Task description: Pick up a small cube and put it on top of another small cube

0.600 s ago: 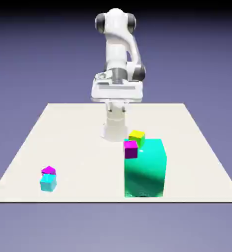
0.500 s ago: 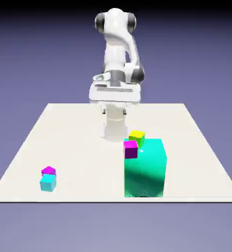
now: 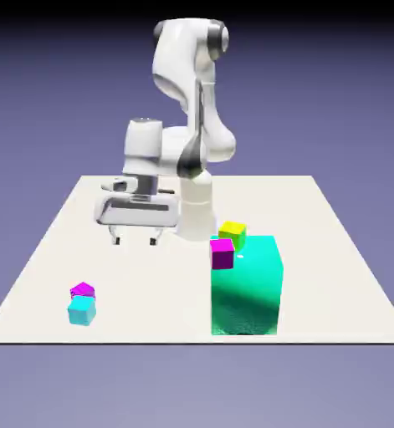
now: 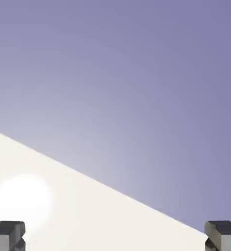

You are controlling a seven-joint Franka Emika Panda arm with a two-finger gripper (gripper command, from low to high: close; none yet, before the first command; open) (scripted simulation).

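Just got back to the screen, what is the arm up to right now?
The gripper hangs open and empty above the table, toward the exterior view's left. One magenta cube sits just behind the cyan cube near the front left. A second magenta cube and a yellow-green cube are at the big teal block. The hand view shows only bare table and backdrop.

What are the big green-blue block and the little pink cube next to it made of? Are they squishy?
They're drawn by a computer, so it's a guess. The teal block looks like smooth, hard plastic: one flat colour, sharp edges, a soft sheen on top. The magenta cube looks the same, plain and crisp-cornered. Nothing sags or dents, so probably not squishy.
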